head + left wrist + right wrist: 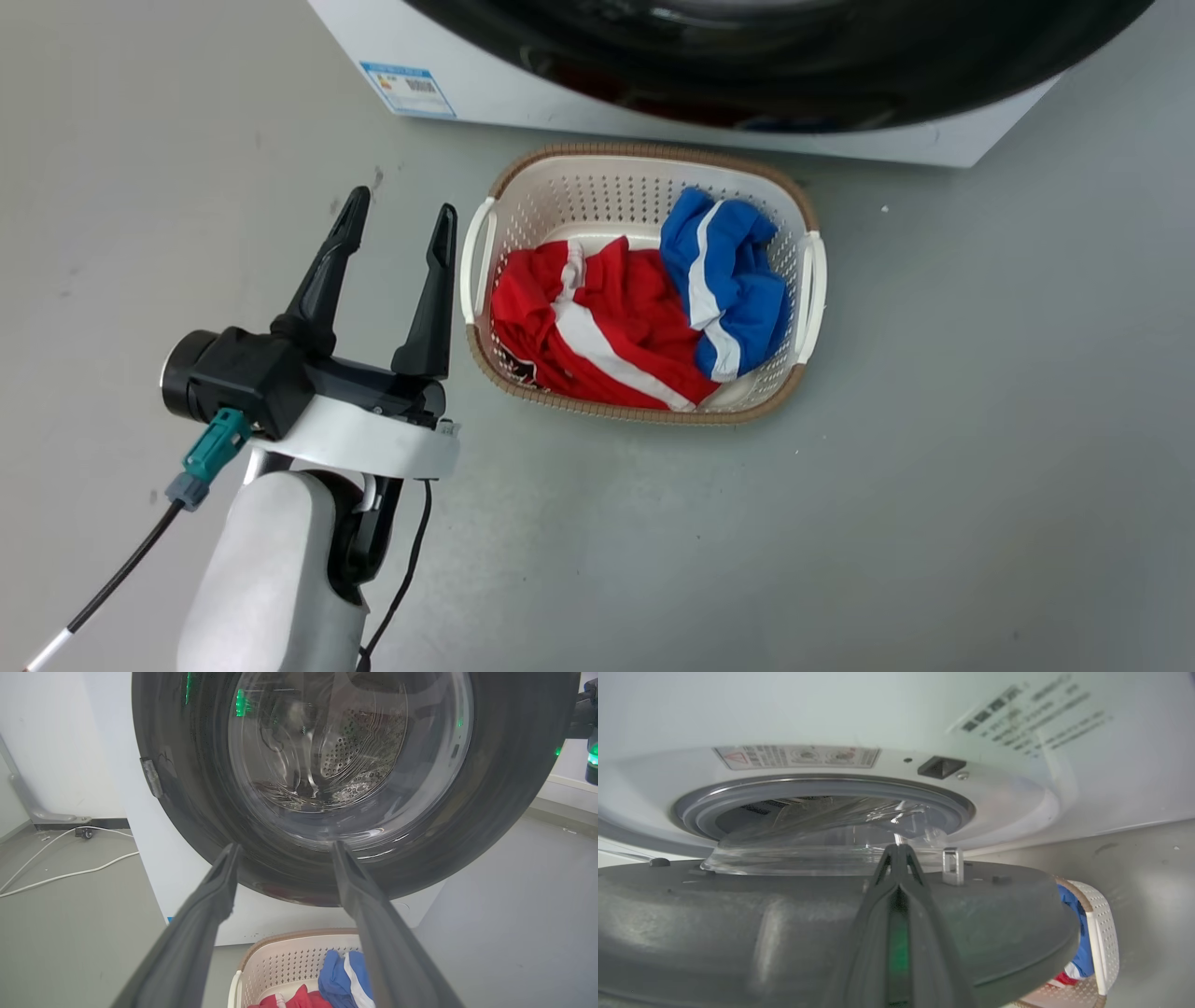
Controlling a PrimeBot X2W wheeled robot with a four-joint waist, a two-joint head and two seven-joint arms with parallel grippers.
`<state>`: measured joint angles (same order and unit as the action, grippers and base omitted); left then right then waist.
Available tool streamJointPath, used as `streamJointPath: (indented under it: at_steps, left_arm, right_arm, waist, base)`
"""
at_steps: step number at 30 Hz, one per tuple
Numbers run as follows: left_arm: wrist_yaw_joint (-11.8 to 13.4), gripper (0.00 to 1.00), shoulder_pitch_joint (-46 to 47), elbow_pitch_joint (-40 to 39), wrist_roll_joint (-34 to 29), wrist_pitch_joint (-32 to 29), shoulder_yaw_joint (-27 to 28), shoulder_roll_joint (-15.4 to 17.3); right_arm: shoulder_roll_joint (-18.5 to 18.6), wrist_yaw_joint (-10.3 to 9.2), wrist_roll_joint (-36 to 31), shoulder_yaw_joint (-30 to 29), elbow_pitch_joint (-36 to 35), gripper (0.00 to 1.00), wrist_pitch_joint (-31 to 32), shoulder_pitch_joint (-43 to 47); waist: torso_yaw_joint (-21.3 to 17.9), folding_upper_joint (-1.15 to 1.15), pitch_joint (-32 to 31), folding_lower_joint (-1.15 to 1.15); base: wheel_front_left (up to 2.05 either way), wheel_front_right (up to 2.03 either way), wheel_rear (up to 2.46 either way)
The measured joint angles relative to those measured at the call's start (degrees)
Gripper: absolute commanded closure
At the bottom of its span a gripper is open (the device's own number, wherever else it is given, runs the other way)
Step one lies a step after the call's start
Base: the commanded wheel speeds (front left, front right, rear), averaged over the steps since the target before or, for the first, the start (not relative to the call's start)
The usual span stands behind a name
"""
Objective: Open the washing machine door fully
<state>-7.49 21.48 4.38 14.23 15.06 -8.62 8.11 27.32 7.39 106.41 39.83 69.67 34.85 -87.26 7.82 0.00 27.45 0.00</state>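
Observation:
The washing machine [523, 93] stands at the top of the head view, its glossy black washing machine door [775, 65] reaching out over the floor. My left gripper [401, 203] is open and empty, held left of the basket and short of the door. In the left wrist view the left gripper [285, 845] faces the door's [187, 765] outer side, and the drum shows through its glass. In the right wrist view my right gripper [899, 848] is shut, lying against the door's grey inner face [738, 933] beside the glass bowl [822, 849] and metal latch [952, 865]. The door stands ajar from the grey seal [822, 784].
A white perforated laundry basket [644, 149] sits on the grey floor below the door, holding a red garment [597, 317] and a blue one [724, 280]. White cables [70, 872] lie on the floor left of the machine. A blue label [411, 89] marks the machine's lower left.

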Motion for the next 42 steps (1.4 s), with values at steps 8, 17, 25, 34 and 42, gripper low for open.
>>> streamJointPath:
  at_steps: [8,17,25,34,42]
  left_arm:
    - [0.0,0.0,-2.6,2.1,-0.3,0.0,-0.2,0.1]
    - [0.0,0.0,-7.4,4.6,-0.4,0.0,-0.4,0.0]
    - [0.0,0.0,-10.9,6.4,-0.5,0.0,-0.8,-0.2]
    - [0.0,0.0,-11.7,7.9,-0.4,0.0,-2.5,0.4]
    - [0.0,0.0,-12.3,8.8,0.1,0.0,-3.4,0.4]
  right_arm:
    - [-2.1,0.02,0.9,1.4,-5.3,1.0,5.1,9.7]
    - [-2.0,0.02,2.9,2.3,-14.6,1.0,6.4,22.1]
    - [-4.1,0.02,4.3,5.5,-24.0,1.0,5.5,31.5]
    - [-6.9,0.02,5.6,10.3,-35.4,1.0,2.1,38.7]
    - [-8.0,0.02,6.6,13.0,-42.0,1.0,-2.5,42.6]
  waist:
    - [-1.1,0.0,-5.7,0.0]
    - [-2.3,0.0,-14.0,-0.01]
    - [-2.6,0.0,-20.3,-0.01]
    - [-1.9,0.0,-23.6,-0.01]
    - [-1.5,0.0,-25.2,-0.01]
  base:
    - [0.0,0.0,0.0]
    - [0.0,0.0,0.0]
    - [0.0,0.0,0.0]
    - [0.0,0.0,0.0]
    - [0.0,0.0,0.0]
